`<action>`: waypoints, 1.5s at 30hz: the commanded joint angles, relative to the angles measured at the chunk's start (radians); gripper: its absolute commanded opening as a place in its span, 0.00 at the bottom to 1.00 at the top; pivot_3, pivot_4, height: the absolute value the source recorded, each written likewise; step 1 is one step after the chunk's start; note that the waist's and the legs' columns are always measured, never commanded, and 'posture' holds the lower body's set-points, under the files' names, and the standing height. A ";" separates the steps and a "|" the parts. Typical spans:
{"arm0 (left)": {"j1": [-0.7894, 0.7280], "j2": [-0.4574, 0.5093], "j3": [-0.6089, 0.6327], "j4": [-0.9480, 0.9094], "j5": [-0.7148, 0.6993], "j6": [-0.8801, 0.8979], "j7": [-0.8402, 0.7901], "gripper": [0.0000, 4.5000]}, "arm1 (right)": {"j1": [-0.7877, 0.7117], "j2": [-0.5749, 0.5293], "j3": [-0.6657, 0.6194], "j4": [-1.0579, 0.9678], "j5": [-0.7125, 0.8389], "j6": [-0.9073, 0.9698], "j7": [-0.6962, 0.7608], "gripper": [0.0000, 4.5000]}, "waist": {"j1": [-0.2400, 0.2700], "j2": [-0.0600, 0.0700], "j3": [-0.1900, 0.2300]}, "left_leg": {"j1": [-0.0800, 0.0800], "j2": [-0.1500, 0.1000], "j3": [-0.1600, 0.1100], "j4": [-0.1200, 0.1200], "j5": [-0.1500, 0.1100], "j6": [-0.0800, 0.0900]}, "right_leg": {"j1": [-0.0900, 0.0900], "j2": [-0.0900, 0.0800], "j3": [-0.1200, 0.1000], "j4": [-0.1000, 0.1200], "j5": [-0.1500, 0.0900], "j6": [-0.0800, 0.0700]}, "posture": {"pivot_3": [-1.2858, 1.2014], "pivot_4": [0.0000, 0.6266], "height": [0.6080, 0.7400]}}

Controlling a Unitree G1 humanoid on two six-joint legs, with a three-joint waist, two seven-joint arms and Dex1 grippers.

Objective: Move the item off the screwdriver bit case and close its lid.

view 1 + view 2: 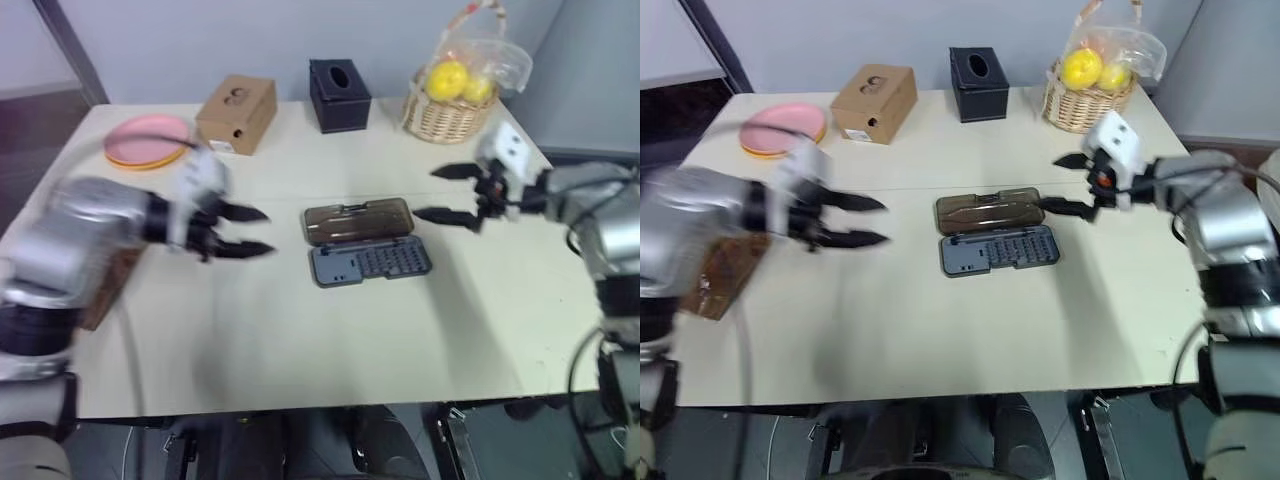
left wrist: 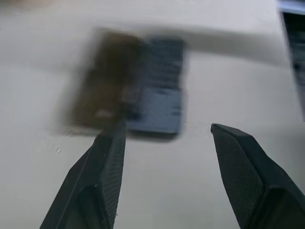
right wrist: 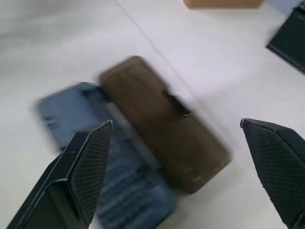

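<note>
Now the screwdriver bit case [image 1: 366, 243] lies open mid-table, lid [image 1: 358, 221] flat toward the far edge; left gripper [image 1: 249, 230] and right gripper [image 1: 447, 193] flank it, fingers apart, empty.

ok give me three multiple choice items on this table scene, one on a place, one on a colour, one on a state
1. Where does the flat dark grey plastic screwdriver bit case lie?
A. on the pink plate
B. on the table's middle, between the two grippers
C. inside the wicker basket

2. What colour is the round plate at the table's far left corner?
A. pink
B. green
C. white

3. How does the case's translucent smoky-brown lid stand?
A. shut over the bits
C. taken off and lying on the cardboard box
B. swung open, lying flat behind the grey base

Answers: 1 B, the case sits mid-table with the left gripper and right gripper on either side. 2 A, the plate is pink. 3 B, the lid lies flat and the rows of bits are bare.
</note>
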 commanded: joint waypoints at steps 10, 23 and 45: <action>0.057 0.108 0.185 -0.124 -0.111 0.039 0.011 0.65 | -0.349 0.315 0.149 0.863 -0.364 -0.416 -0.166 1.00 | -0.022 -0.001 -0.001 | -0.028 0.000 -0.002 -0.002 0.006 -0.011 | -0.034 -0.006 0.001 0.009 0.000 -0.003 | 0.52 0.24 1.00; 0.194 0.185 0.331 -0.257 -0.181 0.112 0.141 0.67 | -0.359 0.409 0.101 0.942 -0.448 -0.431 -0.205 0.81 | -0.024 0.000 -0.001 | -0.023 -0.002 -0.009 -0.001 0.006 -0.011 | -0.026 -0.004 -0.002 0.010 0.001 -0.001 | 0.52 0.24 1.00; 0.115 0.198 0.253 -0.187 -0.161 0.051 0.143 0.67 | -0.392 0.362 0.039 0.917 -0.485 -0.490 -0.079 0.78 | -0.025 0.000 -0.001 | -0.023 -0.003 -0.009 -0.001 0.007 -0.012 | -0.025 -0.004 -0.002 0.010 0.001 -0.001 | 0.52 0.24 1.00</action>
